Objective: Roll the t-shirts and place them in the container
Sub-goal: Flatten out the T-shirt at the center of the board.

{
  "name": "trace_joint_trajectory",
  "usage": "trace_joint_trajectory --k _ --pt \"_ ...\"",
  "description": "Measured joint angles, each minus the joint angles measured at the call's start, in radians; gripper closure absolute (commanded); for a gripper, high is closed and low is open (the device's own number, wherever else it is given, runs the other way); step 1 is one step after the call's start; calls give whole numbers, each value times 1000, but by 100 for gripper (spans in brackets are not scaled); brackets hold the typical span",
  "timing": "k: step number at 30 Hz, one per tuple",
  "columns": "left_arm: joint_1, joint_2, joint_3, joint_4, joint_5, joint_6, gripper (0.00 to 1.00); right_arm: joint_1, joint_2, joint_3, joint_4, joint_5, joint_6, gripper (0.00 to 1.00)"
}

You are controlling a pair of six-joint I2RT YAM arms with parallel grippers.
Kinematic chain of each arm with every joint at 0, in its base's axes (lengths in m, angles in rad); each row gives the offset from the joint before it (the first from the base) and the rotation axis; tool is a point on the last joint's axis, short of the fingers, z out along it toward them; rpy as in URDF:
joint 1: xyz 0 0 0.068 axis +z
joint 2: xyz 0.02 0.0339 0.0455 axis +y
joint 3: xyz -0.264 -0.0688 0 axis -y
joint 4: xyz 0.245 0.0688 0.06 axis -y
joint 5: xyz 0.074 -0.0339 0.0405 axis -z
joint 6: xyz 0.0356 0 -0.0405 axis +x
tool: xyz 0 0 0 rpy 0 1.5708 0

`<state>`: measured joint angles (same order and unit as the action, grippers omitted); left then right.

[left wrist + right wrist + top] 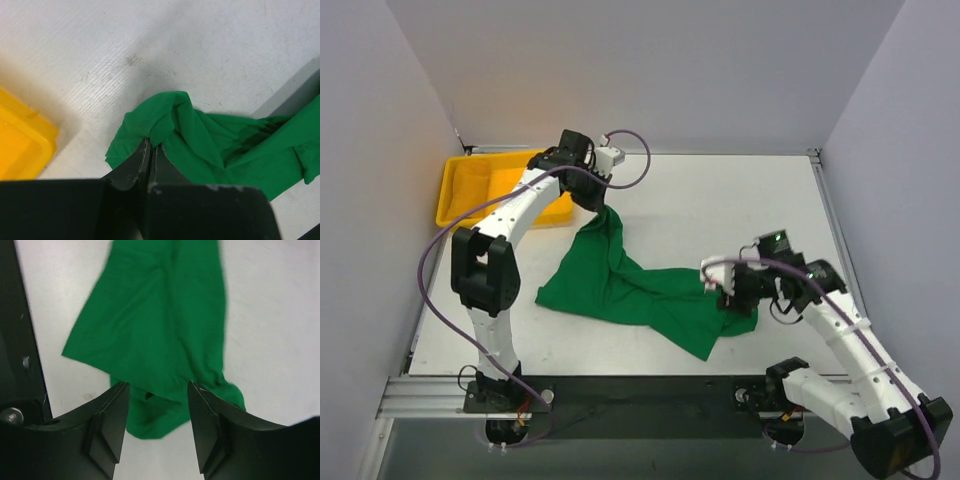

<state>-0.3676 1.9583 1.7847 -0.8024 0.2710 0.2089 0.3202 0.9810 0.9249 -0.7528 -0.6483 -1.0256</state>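
A bright green t-shirt (620, 285) lies crumpled across the middle of the white table, stretched from the far left to the near right. My left gripper (598, 203) is shut on a bunched fold of the t-shirt (200, 145) at its far end and holds that end lifted. In the left wrist view the left gripper (152, 145) pinches the cloth at its tips. My right gripper (730, 296) is open above the shirt's near right corner. In the right wrist view the right gripper (157, 387) has its jaws apart over the green cloth (155, 325), holding nothing.
A yellow plastic tray (480, 190) stands at the far left of the table, next to my left arm; its corner shows in the left wrist view (22, 145). The table's metal rail (620, 395) runs along the near edge.
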Motion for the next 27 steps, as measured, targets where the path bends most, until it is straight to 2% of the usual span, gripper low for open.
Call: trace_joint_trajectory --k 2,5,8,16,27 --pt "3 0 -2 -2 20 0 100 119 -35 -116 25 7 -90 57" --pt "13 0 -14 -2 47 -12 100 291 9 -225 36 18 -204 59" --pt "18 0 -42 2 63 -23 100 378 39 -268 47 34 -272 59" --pt "21 -65 -203 5 79 -37 100 450 -1 -370 64 86 -349 59" --pt "21 -146 -236 13 104 -40 100 612 39 -491 235 179 -236 63"
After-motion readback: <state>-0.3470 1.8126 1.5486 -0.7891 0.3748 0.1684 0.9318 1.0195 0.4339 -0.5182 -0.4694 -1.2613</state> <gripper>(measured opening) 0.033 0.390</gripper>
